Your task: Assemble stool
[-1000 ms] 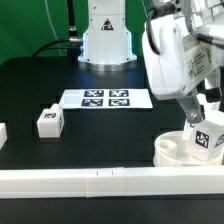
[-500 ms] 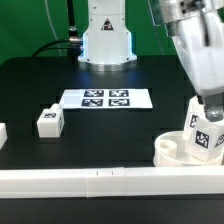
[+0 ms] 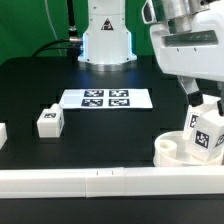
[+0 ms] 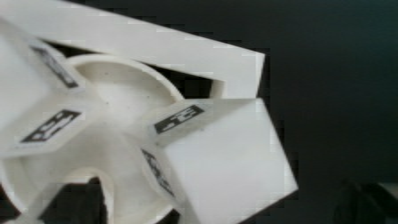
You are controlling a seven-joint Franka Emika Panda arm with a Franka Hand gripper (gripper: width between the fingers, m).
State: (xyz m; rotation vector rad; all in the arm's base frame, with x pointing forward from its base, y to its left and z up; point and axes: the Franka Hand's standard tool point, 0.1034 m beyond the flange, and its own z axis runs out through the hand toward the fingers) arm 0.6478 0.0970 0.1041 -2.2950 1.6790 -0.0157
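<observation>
The stool's round white disc (image 3: 172,150) lies at the exterior view's right, against the front rail. A white leg (image 3: 207,134) with a black-and-white tag stands upright in it. My gripper (image 3: 205,102) hangs just above that leg's top, open, with nothing between its fingers. The wrist view looks down on the disc (image 4: 111,88) and the tagged leg (image 4: 222,160); a second tagged leg (image 4: 32,105) stands beside it. One loose leg (image 3: 48,121) lies on the black table at the exterior view's left. Another leg (image 3: 3,132) sits at the left edge.
The marker board (image 3: 105,98) lies flat in the middle of the table. A long white rail (image 3: 100,183) runs along the front edge. The arm's white base (image 3: 106,40) stands at the back.
The arm has shifted and turned above the disc, and the gripper is still at the same height over the upright leg. The leg and disc have stayed in place.
</observation>
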